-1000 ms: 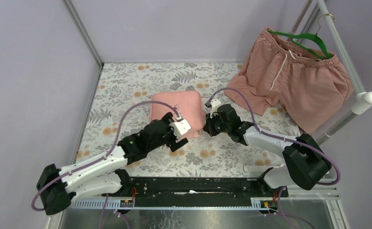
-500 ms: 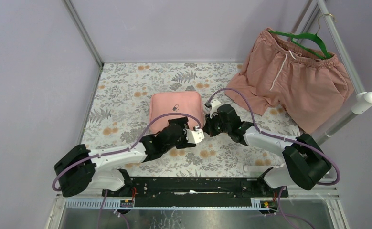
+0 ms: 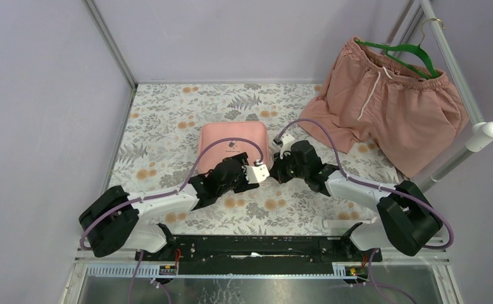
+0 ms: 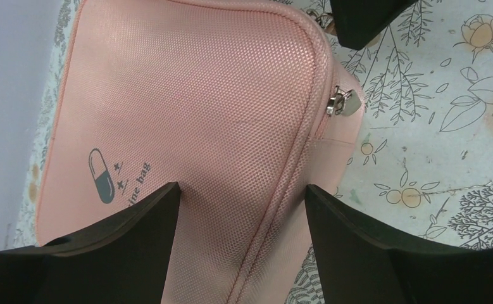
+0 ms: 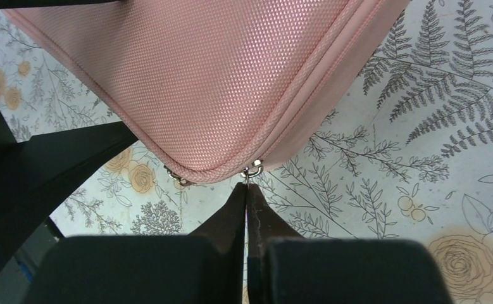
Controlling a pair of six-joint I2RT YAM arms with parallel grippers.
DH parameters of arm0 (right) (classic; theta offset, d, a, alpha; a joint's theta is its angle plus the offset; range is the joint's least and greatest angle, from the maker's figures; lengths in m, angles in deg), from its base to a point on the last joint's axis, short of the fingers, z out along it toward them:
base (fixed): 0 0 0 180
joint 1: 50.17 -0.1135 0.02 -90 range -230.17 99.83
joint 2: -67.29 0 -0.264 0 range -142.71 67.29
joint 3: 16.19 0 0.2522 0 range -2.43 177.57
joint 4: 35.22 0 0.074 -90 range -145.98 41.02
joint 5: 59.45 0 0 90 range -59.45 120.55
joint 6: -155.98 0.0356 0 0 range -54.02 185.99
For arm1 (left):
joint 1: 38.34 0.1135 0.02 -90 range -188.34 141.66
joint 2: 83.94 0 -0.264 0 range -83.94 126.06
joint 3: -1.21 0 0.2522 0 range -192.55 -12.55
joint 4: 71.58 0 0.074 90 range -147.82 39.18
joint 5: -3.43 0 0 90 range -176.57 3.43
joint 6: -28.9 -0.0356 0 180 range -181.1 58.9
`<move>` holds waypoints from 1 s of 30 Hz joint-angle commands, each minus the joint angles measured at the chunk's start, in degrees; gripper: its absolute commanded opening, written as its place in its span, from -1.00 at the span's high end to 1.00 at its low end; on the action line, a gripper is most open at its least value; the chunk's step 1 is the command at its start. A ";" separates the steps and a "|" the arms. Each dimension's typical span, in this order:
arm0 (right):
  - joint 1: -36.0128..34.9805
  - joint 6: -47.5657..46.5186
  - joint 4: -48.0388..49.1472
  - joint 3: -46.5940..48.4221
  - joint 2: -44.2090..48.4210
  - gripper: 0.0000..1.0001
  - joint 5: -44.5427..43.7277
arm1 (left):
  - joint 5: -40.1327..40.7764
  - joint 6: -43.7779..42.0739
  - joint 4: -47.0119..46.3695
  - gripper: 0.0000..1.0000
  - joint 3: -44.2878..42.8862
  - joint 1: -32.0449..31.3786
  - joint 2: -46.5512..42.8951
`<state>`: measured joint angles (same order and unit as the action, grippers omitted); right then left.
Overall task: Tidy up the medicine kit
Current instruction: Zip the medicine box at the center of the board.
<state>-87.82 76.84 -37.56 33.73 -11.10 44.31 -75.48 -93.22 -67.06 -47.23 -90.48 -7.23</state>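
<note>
Left gripper [image 4: 240,196] agape over medicine kit [image 4: 199,95] edge; right gripper [image 5: 247,190] tight on zip pull [image 5: 252,170]

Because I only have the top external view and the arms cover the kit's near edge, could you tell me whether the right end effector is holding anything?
Observer: Yes, the right end effector is shut on a zip pull at the medicine kit's corner.
Operator: And the left one?
Observer: The left end effector is open, straddling the lid beside the pill logo.
Operator: Is the kit open?
Observer: No, its zip seam looks closed.
</note>
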 commanded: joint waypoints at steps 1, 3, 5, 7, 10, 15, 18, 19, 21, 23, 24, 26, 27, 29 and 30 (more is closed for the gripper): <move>-0.55 4.14 0.94 -1.87 2.12 1.00 9.61 | -2.72 2.85 -3.10 -0.55 -1.52 2.07 1.18; -0.70 5.27 1.81 -2.65 2.76 1.00 10.96 | -3.56 3.27 -2.99 -0.53 -1.78 2.20 1.57; -0.91 5.70 2.70 -3.80 3.85 1.00 11.76 | -4.15 3.61 -2.90 -0.52 -2.13 2.44 2.00; -1.27 5.44 2.91 -4.40 4.58 1.00 13.27 | -4.60 3.93 -2.95 -0.50 -2.51 2.52 2.40; -2.31 4.44 1.98 -3.94 4.29 1.00 15.97 | -5.34 4.48 -2.89 -0.49 -2.99 2.76 2.73; -3.99 2.91 0.70 -3.09 3.54 1.00 17.34 | -6.08 4.96 -2.81 -0.47 -3.36 3.10 3.18; -3.92 1.65 -1.68 -3.35 5.00 1.00 14.05 | -6.08 5.05 -2.65 -0.47 -3.30 3.38 3.08; -3.95 1.18 -2.47 -3.51 5.57 1.00 13.29 | -6.20 5.04 -2.63 -0.47 -3.32 3.44 2.98; -4.03 0.79 -3.10 -4.00 6.82 1.00 12.81 | -6.39 5.26 -2.64 -0.47 -3.36 3.76 2.88; -3.97 1.81 -1.73 -4.87 7.56 1.00 13.93 | -6.72 5.45 -2.74 -0.47 -3.50 3.93 2.83; -4.01 2.75 -0.42 -5.28 7.46 1.00 15.12 | -6.90 5.53 -2.72 -0.47 -3.48 4.01 2.82; -4.13 4.90 1.93 -5.33 6.40 1.00 16.54 | -7.22 5.66 -2.81 -0.46 -3.56 4.10 2.85; -4.37 5.71 2.99 -5.25 5.68 1.00 16.92 | -7.35 5.73 -2.81 -0.46 -3.66 4.06 2.99; -5.42 6.40 4.11 -4.51 4.05 1.00 16.88 | -7.67 5.78 -2.72 -0.46 -3.77 4.11 3.18; -5.96 6.69 4.61 -4.09 3.31 1.00 16.80 | -7.85 5.82 -2.73 -0.46 -3.81 4.07 3.20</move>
<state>-89.48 79.98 -35.66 28.69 -6.27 50.67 -83.63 -90.44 -66.31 -49.28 -87.76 -5.68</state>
